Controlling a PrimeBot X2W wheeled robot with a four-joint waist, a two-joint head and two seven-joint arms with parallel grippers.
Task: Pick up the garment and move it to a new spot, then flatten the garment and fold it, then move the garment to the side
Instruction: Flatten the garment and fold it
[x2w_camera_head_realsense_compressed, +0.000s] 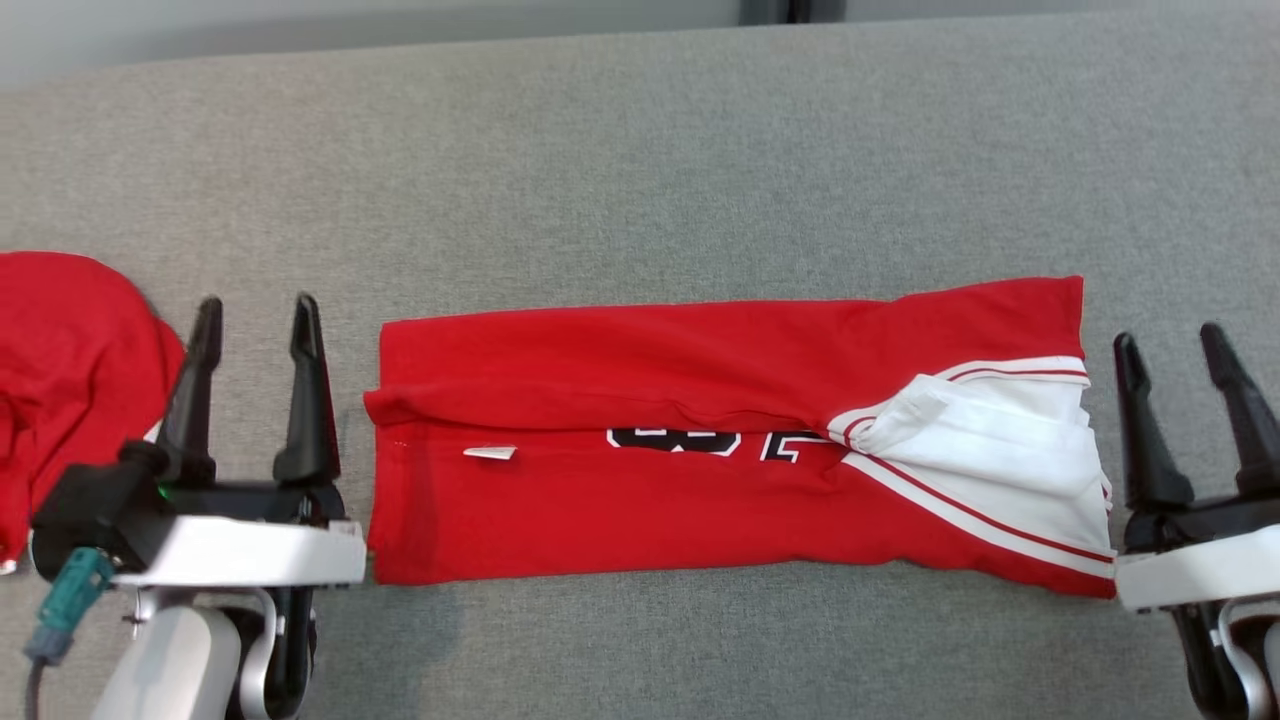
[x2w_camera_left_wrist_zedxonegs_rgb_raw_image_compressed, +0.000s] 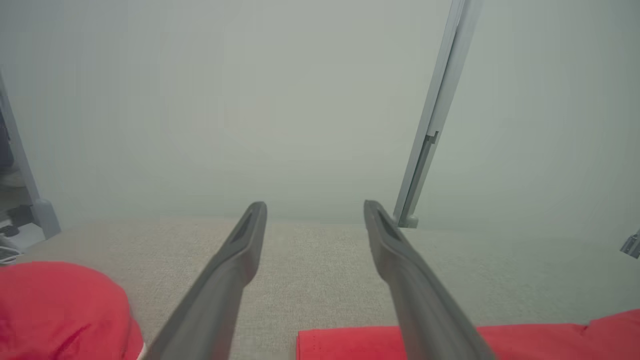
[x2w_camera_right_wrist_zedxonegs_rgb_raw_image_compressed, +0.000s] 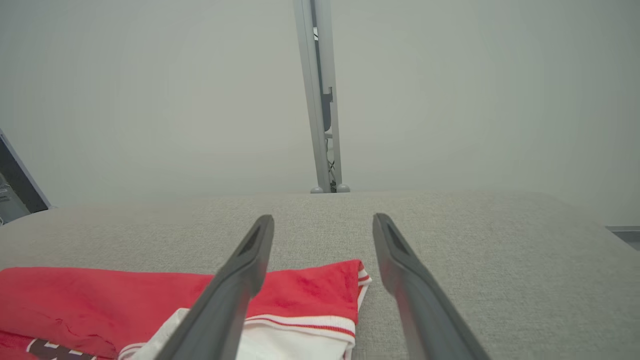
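**A:** Where is the jersey?

**B:** The red jersey (x2w_camera_head_realsense_compressed: 620, 500) lies as a long folded band across the grey fabric-covered counter (x2w_camera_head_realsense_compressed: 640, 160). Its upper part is folded down and half covers the black numerals (x2w_camera_head_realsense_compressed: 700, 440). A white panel with red stripes (x2w_camera_head_realsense_compressed: 980, 450) shows at its right end, and a small white tag (x2w_camera_head_realsense_compressed: 490, 453) sits near the left end.

**A:** And the end effectors?

**B:** The left end effector (x2w_camera_head_realsense_compressed: 255, 315) is just beside the band's left end, fingers spread wide, holding nothing. The right end effector (x2w_camera_head_realsense_compressed: 1170, 340) is just off the right end, equally wide and empty.

**A:** Anything else?

**B:** A second red garment (x2w_camera_head_realsense_compressed: 60, 370) lies bunched at the counter's left edge, just beside the left end effector.
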